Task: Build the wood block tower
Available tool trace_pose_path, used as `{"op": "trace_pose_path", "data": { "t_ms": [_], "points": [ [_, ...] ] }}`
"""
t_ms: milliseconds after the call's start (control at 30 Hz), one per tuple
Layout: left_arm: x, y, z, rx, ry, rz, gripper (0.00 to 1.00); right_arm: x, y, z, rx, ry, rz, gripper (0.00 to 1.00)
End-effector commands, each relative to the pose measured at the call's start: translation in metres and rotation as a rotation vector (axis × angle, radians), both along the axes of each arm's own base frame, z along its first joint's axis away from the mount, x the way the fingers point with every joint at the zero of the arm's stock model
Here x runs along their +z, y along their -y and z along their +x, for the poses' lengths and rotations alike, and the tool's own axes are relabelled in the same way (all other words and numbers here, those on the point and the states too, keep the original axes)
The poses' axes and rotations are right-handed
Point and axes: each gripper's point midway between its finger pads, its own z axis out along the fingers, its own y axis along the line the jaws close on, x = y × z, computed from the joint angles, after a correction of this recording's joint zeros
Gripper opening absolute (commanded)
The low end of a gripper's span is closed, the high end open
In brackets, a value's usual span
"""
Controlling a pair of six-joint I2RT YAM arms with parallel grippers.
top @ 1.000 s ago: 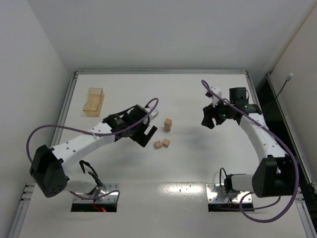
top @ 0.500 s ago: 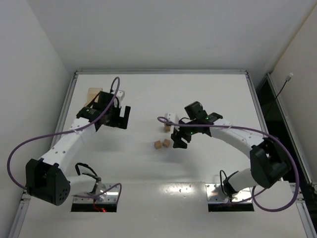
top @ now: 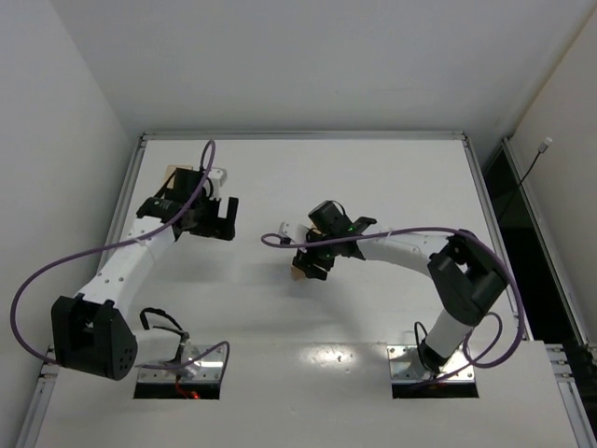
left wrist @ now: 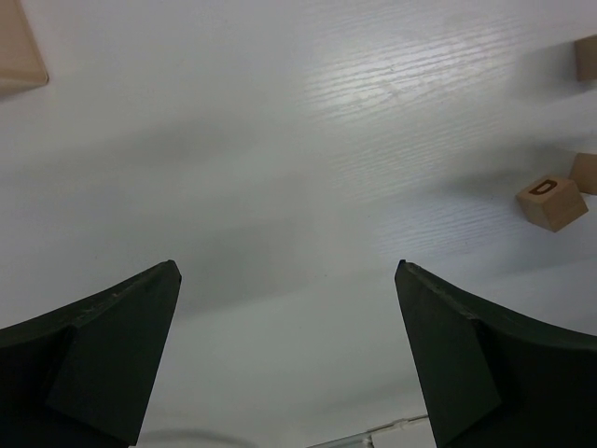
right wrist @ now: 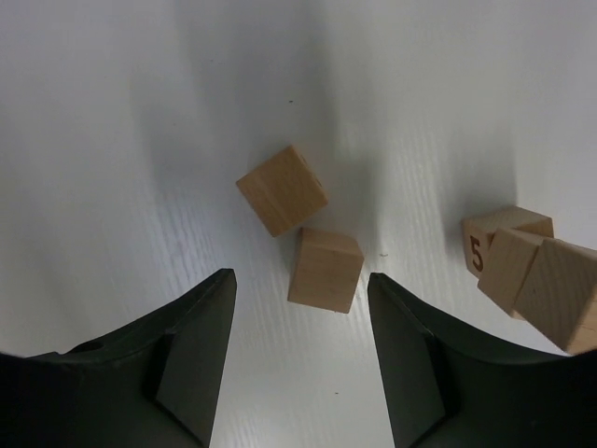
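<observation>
Right gripper [right wrist: 300,289] has swung to centre frame, jaws part-spread astride one loose cube [right wrist: 325,269] on the bench [right wrist: 112,140]; left gripper [left wrist: 287,280] released. Centre, grip flat faces; tower [right wrist: 522,266] apparently begun, right edge.

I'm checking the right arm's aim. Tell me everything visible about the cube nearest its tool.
A small plain light-tan wooden cube, no marking showing, lies flat on the white table, between the right tool's spread fingertips, untouched by them. Its far edge meets or nearly meets a second, turned cube.
</observation>
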Motion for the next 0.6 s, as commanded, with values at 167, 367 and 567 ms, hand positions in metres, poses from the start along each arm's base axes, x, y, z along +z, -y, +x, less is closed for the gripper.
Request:
{"op": "trace_pose_path", "data": {
  "t_ms": [167, 367, 567],
  "points": [
    [0.010, 0.008, 0.009, -0.030, 0.011, -0.057, 1.00, 0.011, -0.006, 0.021, -0.063, 0.022, -0.007, 0.54],
    [0.010, 0.009, 0.019, -0.021, 0.006, -0.071, 1.00, 0.007, -0.003, 0.018, -0.053, -0.001, -0.038, 0.52],
    [0.011, 0.008, 0.020, -0.009, 0.003, -0.085, 1.00, -0.004, 0.005, 0.017, -0.068, -0.015, -0.088, 0.52]
  ]
}}
